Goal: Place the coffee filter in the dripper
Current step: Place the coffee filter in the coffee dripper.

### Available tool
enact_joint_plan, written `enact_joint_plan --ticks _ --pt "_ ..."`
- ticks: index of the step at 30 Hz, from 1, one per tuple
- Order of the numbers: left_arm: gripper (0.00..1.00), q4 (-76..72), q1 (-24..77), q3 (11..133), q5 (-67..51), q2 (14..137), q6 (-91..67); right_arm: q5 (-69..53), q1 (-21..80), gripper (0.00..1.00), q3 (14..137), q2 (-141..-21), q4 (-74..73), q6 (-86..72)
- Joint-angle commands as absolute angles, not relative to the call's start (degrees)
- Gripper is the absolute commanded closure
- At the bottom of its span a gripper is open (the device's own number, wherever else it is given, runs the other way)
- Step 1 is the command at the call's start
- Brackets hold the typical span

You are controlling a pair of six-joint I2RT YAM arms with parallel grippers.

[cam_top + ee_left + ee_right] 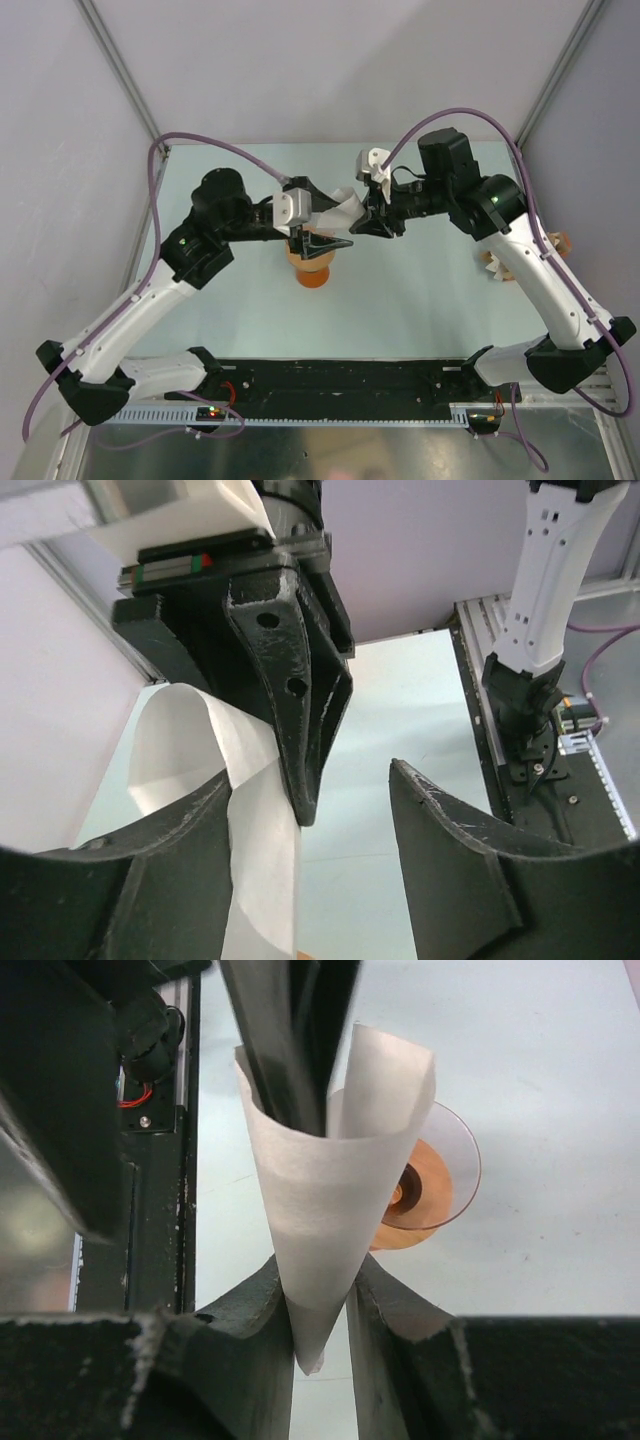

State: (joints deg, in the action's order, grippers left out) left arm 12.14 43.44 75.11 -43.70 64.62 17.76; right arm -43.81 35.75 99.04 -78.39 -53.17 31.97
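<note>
Pinching coffee filter (320,1180) near pointed tip: right gripper (318,1280), jaws clamped on it, cone held in air; left gripper (305,775) jaws apart, one finger against filter's open end; dripper (440,1175) on table (540,1060) beyond filter

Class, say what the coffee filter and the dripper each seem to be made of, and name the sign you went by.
The coffee filter looks like thin matt white paper: it curls into a soft cone. The dripper is probably clear glossy plastic, perhaps glass: the table shows through its rim.
</note>
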Motion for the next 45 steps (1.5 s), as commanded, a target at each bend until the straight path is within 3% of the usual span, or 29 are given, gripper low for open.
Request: enact_joint_plan --ticks 1,5,13,18,22,26,33,35,39,42,45 --pt "0.36 11.0 41.6 75.4 -43.9 59.9 12.6 -44.9 33.9 0.72 98.2 -75.7 -49.2 30.4" --pt "0.33 11.0 37.9 75.4 -42.8 57.5 7.6 -48.5 32.1 0.75 95.8 -73.8 -46.1 27.6" --pt "0.15 12.4 35.6 78.0 -40.8 60.1 6.7 -52.5 32.4 0.83 93.8 -72.6 -43.6 25.5" --pt "0.16 12.4 37.2 80.4 -42.0 62.6 7.7 -52.5 33.4 0.84 93.8 -72.8 -43.8 24.7" --pt "0.23 12.5 38.8 81.1 -43.1 63.9 9.0 -52.9 34.3 0.84 93.7 -72.8 -43.5 23.5" --pt "0.36 12.4 39.9 81.8 -45.6 65.0 10.4 -53.6 34.6 0.85 93.7 -72.9 -43.6 21.9" --pt "0.62 12.5 40.4 81.7 -48.2 65.9 10.8 -54.5 34.6 0.85 94.1 -73.1 -44.7 20.9" --pt "0.75 12.5 40.4 81.7 -48.4 66.1 10.5 -54.7 34.5 0.84 94.3 -72.9 -44.9 20.6" --pt "0.97 12.6 40.3 81.4 -48.4 65.7 9.6 -56.1 33.0 0.64 94.7 -72.2 -45.3 19.2" --pt "0.99 12.6 40.1 81.0 -48.8 65.3 9.3 -58.0 31.3 0.51 94.9 -71.1 -45.0 17.9" --pt "1.00 12.6 40.0 80.5 -49.3 65.2 9.4 -59.3 30.4 0.50 95.2 -70.3 -42.3 15.7"
